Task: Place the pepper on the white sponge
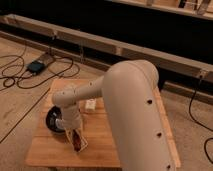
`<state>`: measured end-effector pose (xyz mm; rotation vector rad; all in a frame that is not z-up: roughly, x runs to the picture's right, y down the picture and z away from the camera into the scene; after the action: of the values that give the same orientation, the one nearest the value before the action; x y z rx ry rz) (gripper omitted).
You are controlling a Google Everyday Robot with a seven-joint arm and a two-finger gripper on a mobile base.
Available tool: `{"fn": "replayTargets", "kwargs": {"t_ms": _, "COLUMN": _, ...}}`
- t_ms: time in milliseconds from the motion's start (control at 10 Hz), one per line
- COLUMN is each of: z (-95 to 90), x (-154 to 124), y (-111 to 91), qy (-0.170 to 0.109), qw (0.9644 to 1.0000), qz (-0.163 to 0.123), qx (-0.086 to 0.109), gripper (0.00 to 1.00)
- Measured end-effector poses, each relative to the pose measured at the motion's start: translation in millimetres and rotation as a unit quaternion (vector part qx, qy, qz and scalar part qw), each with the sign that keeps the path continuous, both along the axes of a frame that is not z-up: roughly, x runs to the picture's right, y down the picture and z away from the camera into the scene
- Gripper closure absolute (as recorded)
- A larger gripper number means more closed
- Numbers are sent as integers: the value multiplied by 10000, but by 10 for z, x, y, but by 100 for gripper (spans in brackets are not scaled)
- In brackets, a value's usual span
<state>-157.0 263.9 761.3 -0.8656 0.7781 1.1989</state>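
Observation:
My gripper [78, 145] hangs from the wrist over the front left of the wooden table [107, 145], pointing down and close to the tabletop. It is opening around the pepper [76, 140], a small reddish-brown piece showing between the pale fingers. The white sponge [90, 104] is a small white block further back on the table, to the right of the wrist and partly hidden by the arm. The pepper is apart from the sponge, nearer the table's front edge.
A black bowl [53, 120] sits on the table just left of the gripper, partly behind the wrist. My large beige arm [130, 110] covers the table's right half. Cables and a dark box [36, 65] lie on the floor at the left.

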Motion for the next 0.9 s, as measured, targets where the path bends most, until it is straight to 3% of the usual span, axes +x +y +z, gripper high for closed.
{"fn": "replayTargets", "kwargs": {"t_ms": 600, "z": -3, "x": 15, "y": -29, "qy": 4, "qw": 10000, "qz": 66, "qx": 4, "gripper": 20}}
{"fn": "replayTargets", "kwargs": {"t_ms": 900, "z": 16, "x": 70, "y": -116, "qy": 44, "qw": 9995, "qz": 309, "qx": 33, "gripper": 20}}
